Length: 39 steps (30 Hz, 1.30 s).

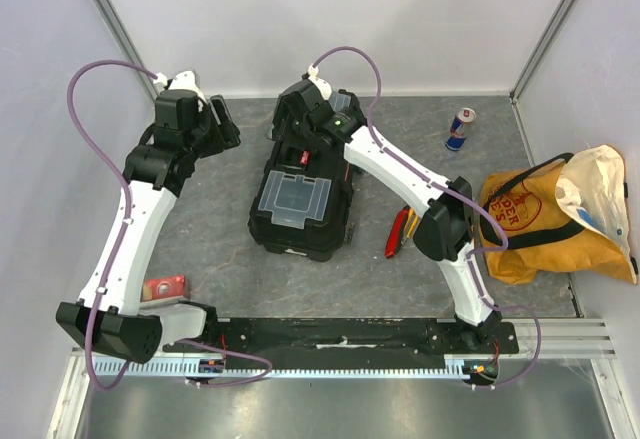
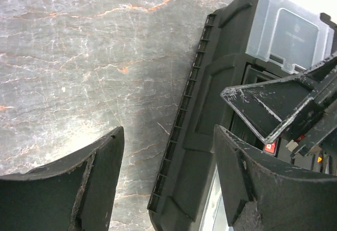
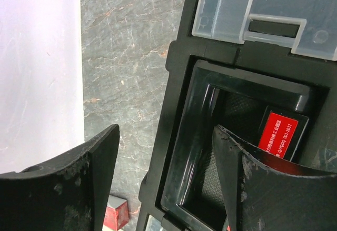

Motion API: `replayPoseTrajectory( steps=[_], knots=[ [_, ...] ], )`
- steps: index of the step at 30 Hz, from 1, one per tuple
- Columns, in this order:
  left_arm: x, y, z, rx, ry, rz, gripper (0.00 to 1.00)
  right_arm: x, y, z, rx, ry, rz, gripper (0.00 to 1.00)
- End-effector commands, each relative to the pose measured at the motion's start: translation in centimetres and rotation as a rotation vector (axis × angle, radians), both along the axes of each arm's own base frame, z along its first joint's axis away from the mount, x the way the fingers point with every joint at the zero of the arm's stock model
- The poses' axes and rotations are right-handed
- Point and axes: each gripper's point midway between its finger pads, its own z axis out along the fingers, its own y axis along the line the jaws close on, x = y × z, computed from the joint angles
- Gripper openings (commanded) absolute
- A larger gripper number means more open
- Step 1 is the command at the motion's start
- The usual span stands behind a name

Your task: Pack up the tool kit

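Your right gripper [image 3: 166, 128] is hovering with its fingers apart, empty, across the edge of the toolbox [image 1: 300, 204]. The red label [image 3: 279, 133] is showing just past its right finger. Your left gripper [image 2: 168, 131] is hanging apart and empty over the worktop [image 2: 79, 57], with the toolbox lying beneath its right finger. A red-handled tool [image 1: 397, 231] is lying well back from the right gripper.

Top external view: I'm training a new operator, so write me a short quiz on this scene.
1. True or false: the drink can sits inside the yellow bag.
2. The red and yellow hand tools lie: A) between the toolbox and the bag, B) on the toolbox lid, C) inside the bag.
3. Fill in: left gripper and right gripper both stand ____.
Key: 1 false; 2 A; 3 open.
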Motion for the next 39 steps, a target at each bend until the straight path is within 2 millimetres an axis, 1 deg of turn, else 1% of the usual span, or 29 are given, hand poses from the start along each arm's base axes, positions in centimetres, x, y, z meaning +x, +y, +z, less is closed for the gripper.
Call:
replayPoseTrajectory(
  steps=[1,2,3,5,6,8,10,13,18,19,20,21,22,25,26,30,33,36,38,39],
  knots=[
    [-0.2,-1.6,0.7,-0.018,-0.041,-0.116,0.75,-1.7,4.7,-1.0,0.174,0.082,0.141,0.77],
    [-0.2,-2.3,0.4,-0.034,-0.034,-0.148,0.74,-1.8,4.8,-0.9,0.189,0.079,0.163,0.77],
    [-0.3,-2.5,0.3,-0.045,-0.035,-0.16,0.74,-2.1,5.1,-0.4,0.21,0.068,0.193,0.77],
    [-0.6,-4.1,-0.1,-0.101,-0.021,-0.231,0.75,-2.5,4.9,0.2,0.238,0.054,0.22,0.77],
    [-0.6,-4.8,-0.3,-0.124,-0.017,-0.26,0.75,-2.3,4.9,0.9,0.27,0.032,0.237,0.77],
    [-0.8,-6.3,-0.5,-0.176,-0.009,-0.33,0.75,-2.8,4.6,1.5,0.333,0.024,0.27,0.75],
    [-0.8,-7.2,-0.8,-0.209,0.0,-0.365,0.75,-2.9,4.4,2.1,0.383,0.009,0.289,0.75],
    [-0.6,-7.8,-1.2,-0.234,0.0,-0.392,0.75,-2.9,3.9,2.5,0.414,-0.004,0.301,0.74],
    [0.2,-8.8,-2.2,-0.257,0.01,-0.431,0.74,-2.3,3.0,2.7,0.492,0.009,0.302,0.69],
    [0.4,-8.9,-2.6,-0.259,0.016,-0.433,0.73,-2.4,2.7,2.2,0.49,0.023,0.298,0.67],
    [0.6,-8.9,-2.9,-0.26,0.02,-0.432,0.73,-2.1,2.5,2.9,0.511,-0.001,0.301,0.65],
    [0.9,-9.0,-3.3,-0.259,0.027,-0.43,0.73,-2.1,2.3,3.2,0.519,-0.011,0.3,0.63],
    [1.1,-9.1,-3.7,-0.261,0.029,-0.439,0.72,-2.0,2.0,3.0,0.526,-0.005,0.294,0.61],
    [1.7,-9.3,-4.3,-0.256,0.032,-0.444,0.71,-1.8,1.3,3.5,0.575,-0.016,0.292,0.55],
    [2.0,-9.3,-4.8,-0.254,0.042,-0.441,0.71,-1.8,1.1,3.7,0.599,-0.019,0.295,0.54],
    [2.9,-9.7,-5.0,-0.261,0.045,-0.448,0.7,-1.7,0.6,4.2,0.645,-0.026,0.301,0.53],
    [3.3,-10.2,-5.5,-0.28,0.063,-0.465,0.68,-1.7,0.2,5.0,0.695,-0.044,0.31,0.52],
    [3.5,-10.8,-5.7,-0.306,0.079,-0.485,0.59,-1.4,-0.1,5.1,0.694,-0.049,0.307,0.52],
    [3.4,-11.2,-5.6,-0.328,0.082,-0.506,0.5,-1.3,-0.3,4.9,0.692,-0.046,0.301,0.52],
    [3.4,-11.5,-5.6,-0.334,0.084,-0.516,0.49,-1.3,-0.4,4.9,0.693,-0.048,0.302,0.51]
  ],
)
